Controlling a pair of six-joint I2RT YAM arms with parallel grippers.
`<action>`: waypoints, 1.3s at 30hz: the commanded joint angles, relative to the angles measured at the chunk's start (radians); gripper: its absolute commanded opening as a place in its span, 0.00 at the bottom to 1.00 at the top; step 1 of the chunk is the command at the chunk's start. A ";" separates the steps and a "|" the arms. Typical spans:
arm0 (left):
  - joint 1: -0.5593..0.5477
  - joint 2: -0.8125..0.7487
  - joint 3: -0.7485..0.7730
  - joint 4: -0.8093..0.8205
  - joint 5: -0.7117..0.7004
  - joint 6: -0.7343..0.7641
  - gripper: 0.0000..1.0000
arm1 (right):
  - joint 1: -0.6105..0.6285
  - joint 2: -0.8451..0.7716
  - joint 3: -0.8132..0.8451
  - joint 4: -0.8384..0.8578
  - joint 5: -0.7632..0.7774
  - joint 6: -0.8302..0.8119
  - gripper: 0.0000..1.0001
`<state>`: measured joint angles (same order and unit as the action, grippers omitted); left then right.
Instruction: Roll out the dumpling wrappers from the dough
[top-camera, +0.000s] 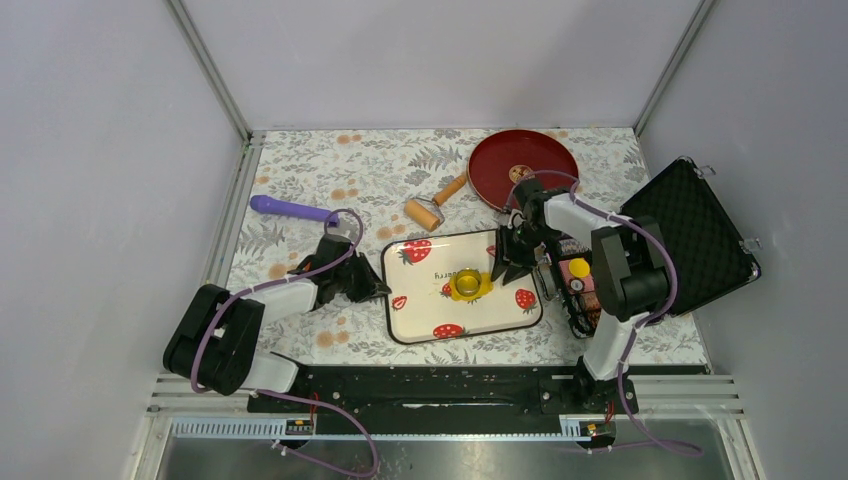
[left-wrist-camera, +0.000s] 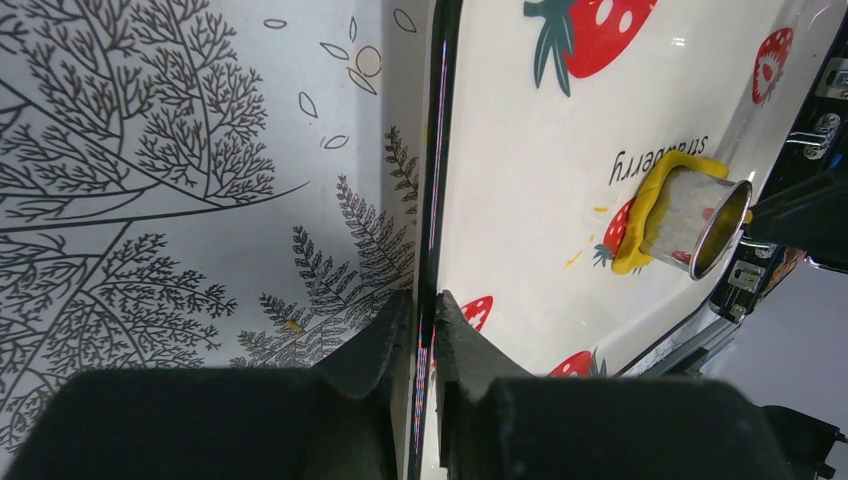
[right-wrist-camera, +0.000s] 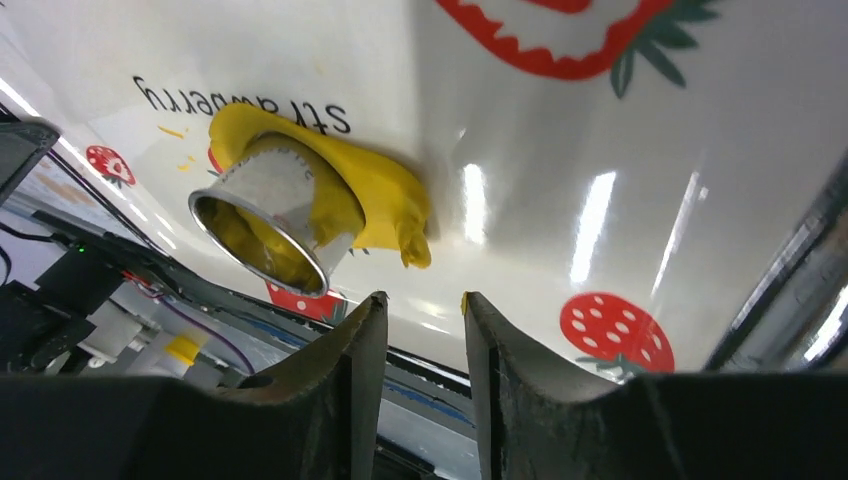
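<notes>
We see the left arm lying low across the patterned tablecloth, forearm stretched to the left rim of the tray. The left gripper is pinched onto that rim: the edge runs straight up between the two fingers, which are nearly together on it.

Over to the right arm: it is folded up tight, elbow high, wrist turned in toward the tray's right edge near the far corner. The right gripper hangs just above that side, its fingers a modest way apart with nothing between them.

Now the dough. It sits right of centre on the tray, close beside the printed word, a bright yellow flattened patch with a ragged outline and one small lobe sticking out. A metal ring stands on it, open end up, with yellow showing inside and dough reflected in one side of its wall. A few yellow crumbs dot the tray close by.

A rolling pin lies beyond the tray on the cloth.
</notes>
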<state>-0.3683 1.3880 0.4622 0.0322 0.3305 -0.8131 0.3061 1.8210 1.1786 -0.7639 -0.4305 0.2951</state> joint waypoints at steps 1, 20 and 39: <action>-0.004 0.044 -0.051 -0.071 -0.097 0.020 0.00 | -0.004 0.070 0.030 0.037 -0.107 0.008 0.41; -0.004 0.039 -0.055 -0.065 -0.092 0.019 0.00 | -0.006 0.227 0.076 0.110 -0.111 0.041 0.31; -0.004 0.040 -0.057 -0.060 -0.092 0.019 0.00 | -0.006 0.025 0.035 0.079 -0.111 0.056 0.11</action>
<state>-0.3683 1.3888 0.4496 0.0643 0.3347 -0.8169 0.2974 1.9274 1.2076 -0.6727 -0.5587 0.3439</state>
